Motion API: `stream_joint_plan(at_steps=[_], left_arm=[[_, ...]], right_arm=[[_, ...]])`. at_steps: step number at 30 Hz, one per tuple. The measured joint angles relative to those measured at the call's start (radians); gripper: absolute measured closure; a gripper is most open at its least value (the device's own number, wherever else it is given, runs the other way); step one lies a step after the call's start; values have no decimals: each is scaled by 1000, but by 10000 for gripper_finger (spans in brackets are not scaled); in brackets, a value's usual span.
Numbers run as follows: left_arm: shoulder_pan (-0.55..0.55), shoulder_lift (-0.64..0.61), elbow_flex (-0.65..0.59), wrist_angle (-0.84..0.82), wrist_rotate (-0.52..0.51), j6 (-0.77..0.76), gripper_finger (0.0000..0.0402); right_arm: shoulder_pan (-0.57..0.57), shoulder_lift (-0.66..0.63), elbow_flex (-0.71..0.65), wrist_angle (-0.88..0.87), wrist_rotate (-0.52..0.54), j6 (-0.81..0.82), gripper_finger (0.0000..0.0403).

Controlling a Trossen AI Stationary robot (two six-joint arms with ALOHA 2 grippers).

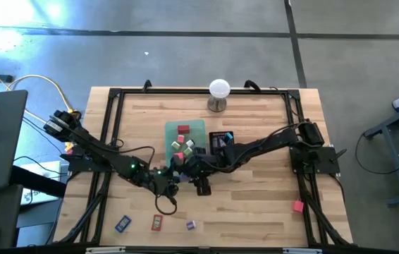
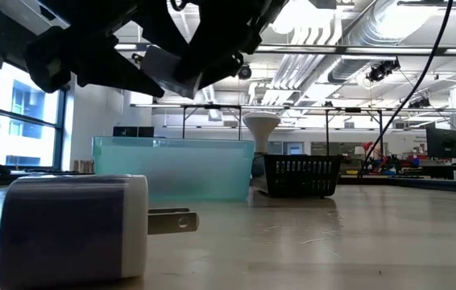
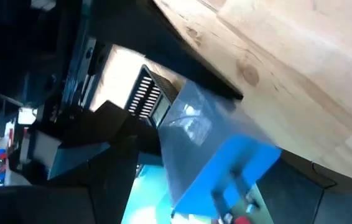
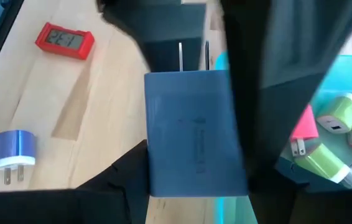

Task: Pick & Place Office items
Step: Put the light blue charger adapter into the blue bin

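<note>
At the tabletop (image 1: 256, 204) centre, a blue charger (image 4: 194, 140) is clamped by the right pincer (image 1: 201, 185) beside the green tray (image 1: 198, 127).
It is held flat-sided, prongs outward, seemingly for dropping among glossy plastic plugs (image 4: 331, 124); the left pincer (image 1: 163, 185) sits at 9 o'clock, its grip unreadable.

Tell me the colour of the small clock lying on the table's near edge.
Red, with a pale display; the clock shows best in the right wrist view.
</note>
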Motion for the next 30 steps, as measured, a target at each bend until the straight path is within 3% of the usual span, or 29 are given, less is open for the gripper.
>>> stream_joint_plan(at_steps=[8,15,24,30], left_arm=[[-17,0,0,36,1,99,110],[-55,0,0,67,-78,173,118],[-59,0,0,57,-74,172,224],[-74,0,0,62,-90,167,289]], right_arm=[[-19,0,0,17,-95,28,208],[-26,0,1,24,-156,79,208],[-25,-1,2,25,-170,95,208],[-24,-1,1,19,-175,121,174]])
